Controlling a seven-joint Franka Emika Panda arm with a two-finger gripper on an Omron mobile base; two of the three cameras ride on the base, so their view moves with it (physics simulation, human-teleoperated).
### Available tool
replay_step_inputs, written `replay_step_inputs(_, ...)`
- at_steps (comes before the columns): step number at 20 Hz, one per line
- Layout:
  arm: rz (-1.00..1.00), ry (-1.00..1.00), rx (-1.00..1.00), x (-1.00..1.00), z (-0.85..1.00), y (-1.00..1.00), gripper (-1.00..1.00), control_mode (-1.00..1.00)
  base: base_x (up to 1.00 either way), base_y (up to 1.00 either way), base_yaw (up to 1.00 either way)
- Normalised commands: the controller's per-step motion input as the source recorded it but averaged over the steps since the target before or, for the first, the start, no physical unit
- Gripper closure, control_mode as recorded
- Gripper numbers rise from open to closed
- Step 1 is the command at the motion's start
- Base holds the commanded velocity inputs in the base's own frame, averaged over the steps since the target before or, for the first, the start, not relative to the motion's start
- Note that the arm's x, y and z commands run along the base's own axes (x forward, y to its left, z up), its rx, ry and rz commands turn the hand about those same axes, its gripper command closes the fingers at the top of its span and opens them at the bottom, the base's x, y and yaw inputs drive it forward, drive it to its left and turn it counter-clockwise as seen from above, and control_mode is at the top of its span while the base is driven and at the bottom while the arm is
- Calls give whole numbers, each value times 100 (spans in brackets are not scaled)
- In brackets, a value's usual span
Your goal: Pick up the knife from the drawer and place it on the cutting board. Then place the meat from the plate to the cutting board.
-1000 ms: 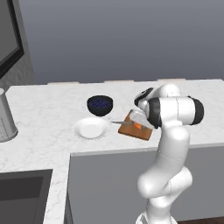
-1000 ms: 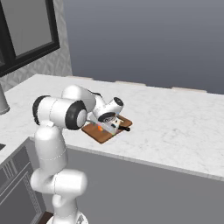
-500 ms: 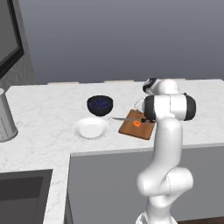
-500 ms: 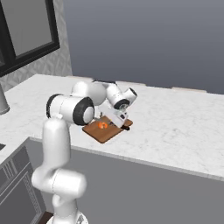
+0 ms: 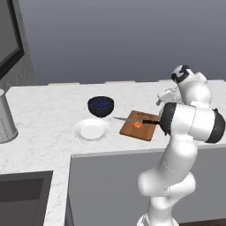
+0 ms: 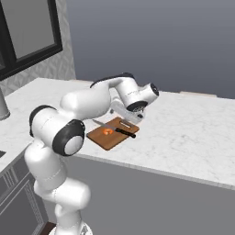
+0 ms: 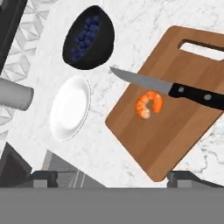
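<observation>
The arm arches over the counter (image 5: 44, 119), its gripper (image 6: 130, 115) raised above the cutting board's (image 7: 175, 131) far end, fingers spread wide with nothing between them. The knife (image 7: 175, 89) lies across the board, blade tip overhanging toward the dark bowl (image 7: 87, 37). The meat (image 7: 148, 104) rests on the board just beside the blade. The plate (image 7: 70, 107) sits bare near the board.

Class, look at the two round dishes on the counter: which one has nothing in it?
The white plate is bare. The dark bowl beside it holds blue contents, and the meat now lies on the cutting board.
</observation>
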Motion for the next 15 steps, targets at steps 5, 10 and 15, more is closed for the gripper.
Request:
replay_step_inputs(5,2,-80,0,-100,100,-22,-100,-100,0,0,0)
replay_step_inputs(10,0,-91,3,-100,80,-1,-100,-100,0,0,0)
replay_step_inputs(15,-3,-25,9,-40,15,-22,-100,-100,0,0,0)
